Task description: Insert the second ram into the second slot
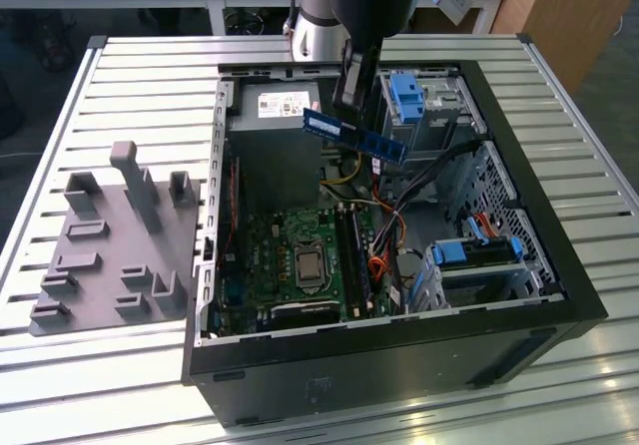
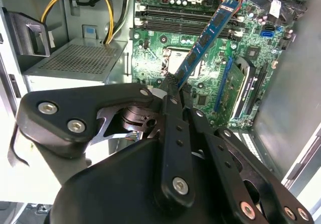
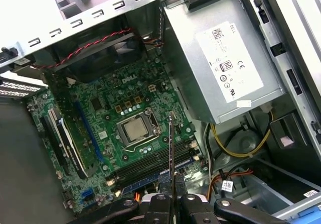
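Second ram [image 1: 357, 134] hangs tilted above the computer case [image 1: 564, 290], pinched near its middle by the closed pincer [image 1: 349, 98], well clear of the motherboard [image 1: 290, 240], likely for lining up with its slots.

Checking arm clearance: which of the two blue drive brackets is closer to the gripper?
The blue bracket higher in the exterior view, right beside the gripper holding the second ram; the other blue bracket sits lower, clearly farther off.

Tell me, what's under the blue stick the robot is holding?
The green board inside the computer case, with long black slots and a square silver chip. The blue stick and the jaws clamped on it hide a strip of the board.
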### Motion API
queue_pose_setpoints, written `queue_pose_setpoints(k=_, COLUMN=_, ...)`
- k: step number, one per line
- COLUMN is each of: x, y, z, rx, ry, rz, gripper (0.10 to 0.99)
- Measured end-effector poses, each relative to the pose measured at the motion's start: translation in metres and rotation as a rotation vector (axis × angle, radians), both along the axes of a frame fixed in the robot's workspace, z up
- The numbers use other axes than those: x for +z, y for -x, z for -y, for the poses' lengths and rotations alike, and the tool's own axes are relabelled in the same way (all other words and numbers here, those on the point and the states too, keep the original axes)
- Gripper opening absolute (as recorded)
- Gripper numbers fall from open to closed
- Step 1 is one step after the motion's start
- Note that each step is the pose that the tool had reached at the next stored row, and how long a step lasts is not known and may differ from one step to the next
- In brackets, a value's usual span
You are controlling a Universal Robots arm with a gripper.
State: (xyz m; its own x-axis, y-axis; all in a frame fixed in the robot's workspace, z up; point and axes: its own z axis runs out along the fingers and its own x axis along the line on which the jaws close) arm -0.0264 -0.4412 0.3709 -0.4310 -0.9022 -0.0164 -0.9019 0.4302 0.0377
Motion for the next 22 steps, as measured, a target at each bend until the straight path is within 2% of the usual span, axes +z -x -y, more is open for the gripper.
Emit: queue_pose_setpoints(k=22, x=-0.0002, y=0.0000, z=0.0000, rx=-0.074, ry=0.000, rz=0.0000, gripper=0.137)
